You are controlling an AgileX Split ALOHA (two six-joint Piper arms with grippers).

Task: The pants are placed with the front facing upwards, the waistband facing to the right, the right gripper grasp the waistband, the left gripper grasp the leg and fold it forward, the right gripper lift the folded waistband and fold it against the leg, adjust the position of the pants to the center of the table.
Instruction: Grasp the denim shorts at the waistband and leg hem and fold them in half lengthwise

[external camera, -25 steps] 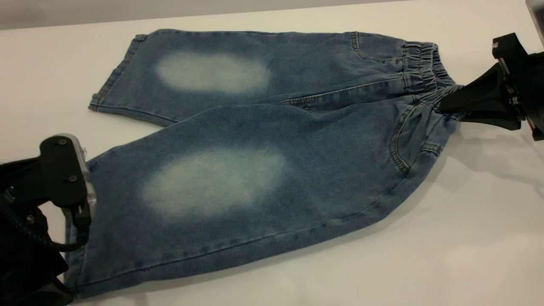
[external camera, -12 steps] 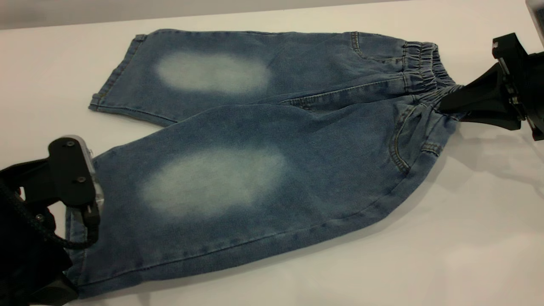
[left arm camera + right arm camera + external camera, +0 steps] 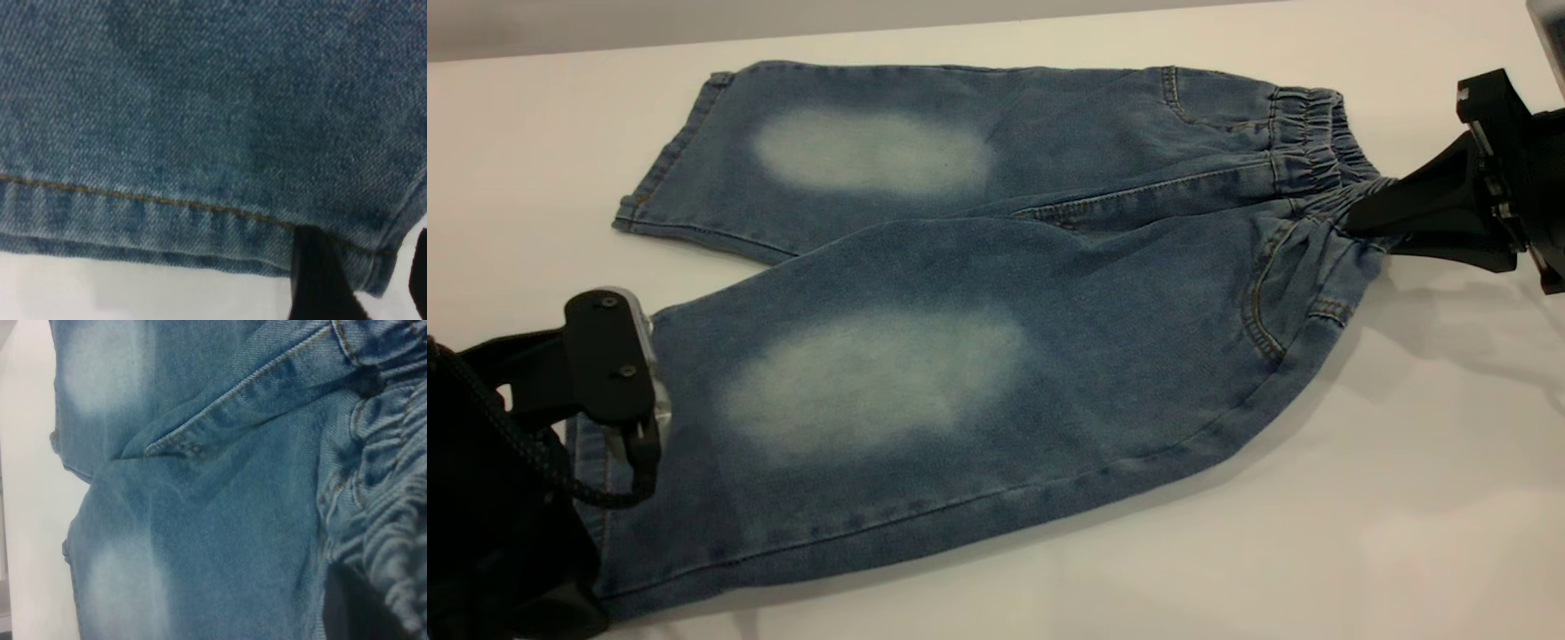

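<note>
The blue denim pants (image 3: 960, 293) lie flat on the white table (image 3: 1405, 498), front up, legs to the left. The gathered waistband (image 3: 1312, 147) is at the right. My right gripper (image 3: 1362, 220) is shut on the waistband's near part, which bunches around its black finger (image 3: 353, 607). My left gripper (image 3: 636, 436) hovers low over the hem of the near leg (image 3: 871, 382) at the left. In the left wrist view its two fingers (image 3: 317, 280) stand apart with the hem's corner (image 3: 380, 270) between them, so it is open.
The far leg (image 3: 854, 151) lies spread toward the table's back edge (image 3: 960, 27). Bare tabletop stretches in front of the pants and to the right front. The left arm's black cables (image 3: 543, 471) hang over the near hem.
My left gripper has slid to the right, from beside the near leg's hem to over it. The right gripper and the pants have stayed put.
</note>
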